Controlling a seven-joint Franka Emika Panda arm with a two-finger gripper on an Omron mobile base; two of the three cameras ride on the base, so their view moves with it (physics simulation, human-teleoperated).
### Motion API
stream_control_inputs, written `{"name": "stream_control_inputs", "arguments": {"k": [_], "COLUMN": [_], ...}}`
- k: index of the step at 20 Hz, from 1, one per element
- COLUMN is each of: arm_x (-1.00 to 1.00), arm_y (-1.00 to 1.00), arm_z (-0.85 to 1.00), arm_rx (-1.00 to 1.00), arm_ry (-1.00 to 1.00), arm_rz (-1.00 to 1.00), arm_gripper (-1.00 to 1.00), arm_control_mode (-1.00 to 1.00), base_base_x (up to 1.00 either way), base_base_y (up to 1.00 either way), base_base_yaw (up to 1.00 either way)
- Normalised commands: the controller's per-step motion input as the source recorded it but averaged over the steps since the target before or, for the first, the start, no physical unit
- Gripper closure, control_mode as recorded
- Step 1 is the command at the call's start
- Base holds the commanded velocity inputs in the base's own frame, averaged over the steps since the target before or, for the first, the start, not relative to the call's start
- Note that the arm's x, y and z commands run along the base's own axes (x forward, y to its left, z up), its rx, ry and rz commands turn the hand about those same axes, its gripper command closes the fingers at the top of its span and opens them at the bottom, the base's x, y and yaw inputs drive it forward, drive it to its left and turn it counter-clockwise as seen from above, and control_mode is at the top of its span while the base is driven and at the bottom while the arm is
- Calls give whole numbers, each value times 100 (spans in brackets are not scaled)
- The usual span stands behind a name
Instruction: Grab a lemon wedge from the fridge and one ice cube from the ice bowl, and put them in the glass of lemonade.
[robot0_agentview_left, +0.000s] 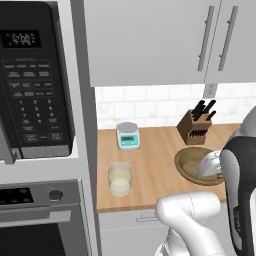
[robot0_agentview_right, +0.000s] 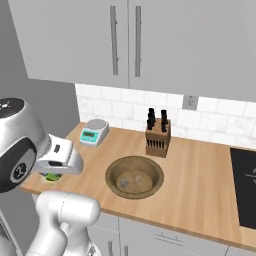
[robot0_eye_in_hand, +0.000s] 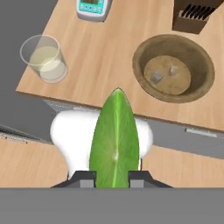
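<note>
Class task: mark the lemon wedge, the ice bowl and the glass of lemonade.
lemon wedge (robot0_eye_in_hand: 114, 140), hand view, middle of its green face.
ice bowl (robot0_eye_in_hand: 141, 65), hand view, left rim.
glass of lemonade (robot0_agentview_left: 120, 181), left base view, pale liquid.

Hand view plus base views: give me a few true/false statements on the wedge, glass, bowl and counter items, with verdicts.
1. The gripper is shut on the lemon wedge. True.
2. The lemon wedge already sits in the glass of lemonade. False: it is in the gripper, off the counter's front edge.
3. The ice bowl holds two ice cubes. True.
4. The kitchen scale stands in front of the glass. False: it stands behind it, near the wall.
5. The knife block stands behind the ice bowl. True.
</note>
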Motion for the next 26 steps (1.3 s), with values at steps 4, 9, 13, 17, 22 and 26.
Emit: {"name": "stream_control_inputs", "arguments": {"k": [4, 9, 13, 17, 22, 26], "arm_x": [89, 76, 46, 36, 52, 45], "arm_y": [48, 68, 67, 32, 40, 45], "arm_z": [-51, -66, -35, -4, -4, -23], "arm_rx": [2, 0, 0, -2, 0, 0], "arm_ry": [7, -1, -6, 0, 0, 0], "arm_rz": [25, 11, 11, 4, 14, 21], "arm_gripper": [100, 100, 100, 100, 100, 100], "arm_control_mode": [-100, -100, -100, -100, -100, -100], "base_base_x": [0, 0, 0, 0, 0, 0], "base_base_y": [0, 0, 0, 0, 0, 0], "base_base_yaw": [0, 0, 0, 0, 0, 0]}}
